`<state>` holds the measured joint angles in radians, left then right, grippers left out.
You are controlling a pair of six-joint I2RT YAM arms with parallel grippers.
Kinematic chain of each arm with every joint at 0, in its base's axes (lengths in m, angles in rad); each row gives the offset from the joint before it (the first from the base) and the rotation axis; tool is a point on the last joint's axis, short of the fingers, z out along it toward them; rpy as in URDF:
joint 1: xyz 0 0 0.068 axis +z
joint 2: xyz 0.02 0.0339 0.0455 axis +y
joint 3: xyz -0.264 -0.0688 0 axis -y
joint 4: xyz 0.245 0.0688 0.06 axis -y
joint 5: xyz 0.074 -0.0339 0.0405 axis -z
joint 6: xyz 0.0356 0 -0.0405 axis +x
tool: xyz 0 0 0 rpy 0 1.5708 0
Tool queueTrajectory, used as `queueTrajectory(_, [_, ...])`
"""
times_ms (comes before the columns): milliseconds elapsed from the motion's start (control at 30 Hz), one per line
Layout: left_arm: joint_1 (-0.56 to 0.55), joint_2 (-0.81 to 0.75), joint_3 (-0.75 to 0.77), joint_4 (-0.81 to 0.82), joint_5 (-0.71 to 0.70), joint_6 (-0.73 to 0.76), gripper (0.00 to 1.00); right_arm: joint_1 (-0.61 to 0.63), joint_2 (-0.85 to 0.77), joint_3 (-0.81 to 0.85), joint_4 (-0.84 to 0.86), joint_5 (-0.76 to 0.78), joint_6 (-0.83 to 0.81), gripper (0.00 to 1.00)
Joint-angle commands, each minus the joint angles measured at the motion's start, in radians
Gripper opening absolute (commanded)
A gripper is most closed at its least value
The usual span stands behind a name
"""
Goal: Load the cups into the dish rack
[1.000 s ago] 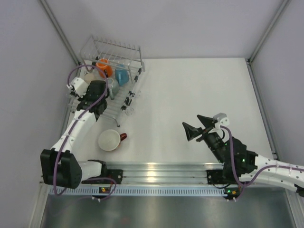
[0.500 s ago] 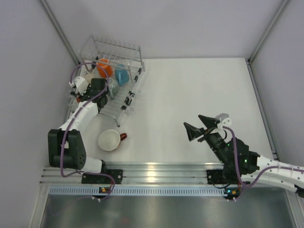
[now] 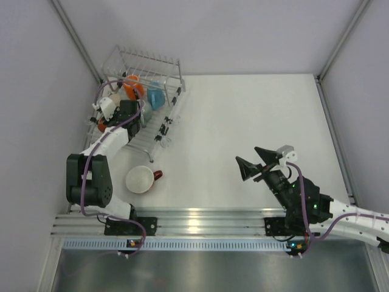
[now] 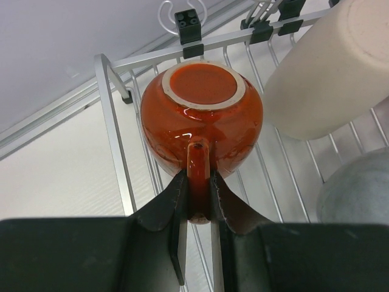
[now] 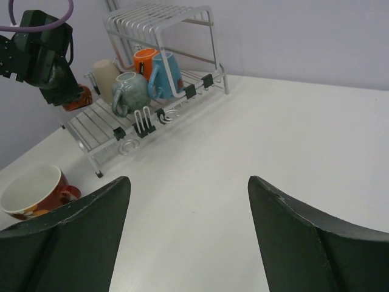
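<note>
Clamped on the handle of the red mug (image 4: 203, 115), the left gripper (image 4: 197, 201) has swung it over the left end of the rack (image 4: 115, 152), leaving only the white cup (image 3: 140, 179) on the surface (image 3: 243, 121); the right gripper (image 5: 187, 188) hangs apart.

The small red mug (image 4: 202, 115) is shiny and smooth like glass, with a dull pale ring on its bottom. The beige tumbler (image 4: 331, 73) looks matt and a little chalky. The dish rack (image 4: 117, 152) is thin shiny metal wire. The left gripper (image 4: 199, 182) has dull black fingers (image 4: 164, 204) with rough edges. The table (image 5: 292, 134) is white, smooth and not shiny.
</note>
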<state>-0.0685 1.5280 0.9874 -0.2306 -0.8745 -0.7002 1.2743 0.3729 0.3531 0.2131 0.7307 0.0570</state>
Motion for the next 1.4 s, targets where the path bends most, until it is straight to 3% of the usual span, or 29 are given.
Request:
queueTrajectory(0, [0.013, 0.004, 0.033, 0.083, -0.064, 0.007, 0.0, 0.014, -0.014, 0.001, 0.002, -0.005, -0.011, 0.79])
queueTrajectory(200, [0.015, 0.03, 0.03, 0.083, -0.078, 0.011, 0.0, 0.014, -0.009, -0.005, 0.011, -0.007, -0.013, 0.79])
queueTrajectory(433, [0.015, 0.052, 0.03, 0.083, -0.072, 0.024, 0.21, 0.014, 0.003, -0.003, 0.017, -0.005, -0.022, 0.79])
queueTrajectory(667, [0.015, 0.054, 0.027, 0.08, -0.054, 0.022, 0.32, 0.014, 0.003, -0.006, 0.02, 0.003, -0.022, 0.8])
queueTrajectory(1133, [0.015, 0.026, 0.054, 0.037, -0.034, 0.028, 0.4, 0.014, -0.005, 0.001, 0.008, 0.006, -0.026, 0.8])
queueTrajectory(1367, [0.013, -0.09, 0.099, 0.028, 0.052, 0.132, 0.4, 0.014, 0.02, 0.003, 0.009, 0.013, -0.026, 0.8])
